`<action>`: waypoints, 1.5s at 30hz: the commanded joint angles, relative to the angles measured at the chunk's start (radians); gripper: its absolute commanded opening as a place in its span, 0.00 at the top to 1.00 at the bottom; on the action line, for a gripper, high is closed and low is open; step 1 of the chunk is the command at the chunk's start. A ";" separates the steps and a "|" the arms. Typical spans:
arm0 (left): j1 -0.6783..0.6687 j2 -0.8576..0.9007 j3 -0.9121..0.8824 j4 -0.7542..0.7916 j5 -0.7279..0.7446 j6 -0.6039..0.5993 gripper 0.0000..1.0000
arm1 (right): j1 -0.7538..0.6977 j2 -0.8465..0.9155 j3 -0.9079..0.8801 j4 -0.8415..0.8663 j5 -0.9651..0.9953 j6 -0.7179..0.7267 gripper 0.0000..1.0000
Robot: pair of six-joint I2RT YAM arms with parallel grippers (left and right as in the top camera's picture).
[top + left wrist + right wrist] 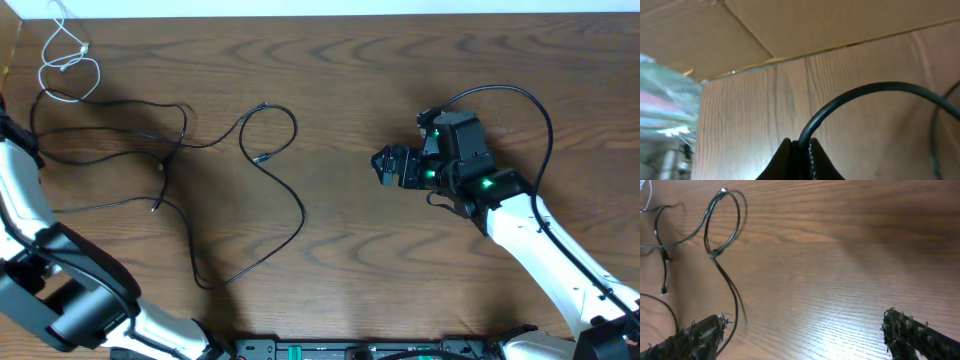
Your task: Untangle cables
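Left end effector [800, 146] is clamped on a thin black flexible cable [865, 89]; right end effector [805, 335] hangs open above the wooden bench [840, 255]. Farther out, black cables [172, 152] cross in loops; a thin white cord [65, 60] lies at the far-left corner. Most untangling remains.

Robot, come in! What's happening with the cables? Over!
Left gripper shut on a black cable. Right gripper open, empty. Black cables looped and crossing; white cable in the far corner. Nothing blocking.

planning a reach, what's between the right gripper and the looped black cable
Only bare tabletop separates the right gripper from the black cable loop, seen overhead.
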 commanded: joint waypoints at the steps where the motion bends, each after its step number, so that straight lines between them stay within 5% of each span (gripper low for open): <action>1: 0.045 0.031 -0.003 0.063 -0.032 0.160 0.92 | 0.006 -0.003 0.009 0.001 0.050 0.009 0.01; 8: 0.149 0.109 -0.003 0.141 -0.033 0.339 0.92 | 0.006 -0.003 0.009 0.002 0.071 0.027 0.01; 26: 0.303 0.178 -0.003 0.397 0.056 0.472 0.92 | 0.006 -0.003 0.009 -0.002 0.073 0.035 0.01; 27: 0.305 0.178 -0.003 0.405 0.068 0.472 0.89 | 0.006 -0.003 0.009 -0.003 0.073 0.044 0.01; 29: 0.306 0.178 -0.003 0.416 0.107 0.472 0.60 | 0.006 -0.003 0.009 -0.003 0.073 0.053 0.01; 32: 0.305 0.178 -0.003 0.415 0.172 0.472 0.30 | 0.006 -0.003 0.009 -0.003 0.073 0.053 0.01; 42: 0.291 0.167 -0.003 0.406 0.193 0.491 0.24 | 0.006 -0.003 0.009 -0.011 0.073 0.053 0.01; 45: 0.262 0.145 -0.003 0.389 0.332 0.490 0.24 | 0.006 -0.003 0.009 -0.011 0.073 0.053 0.01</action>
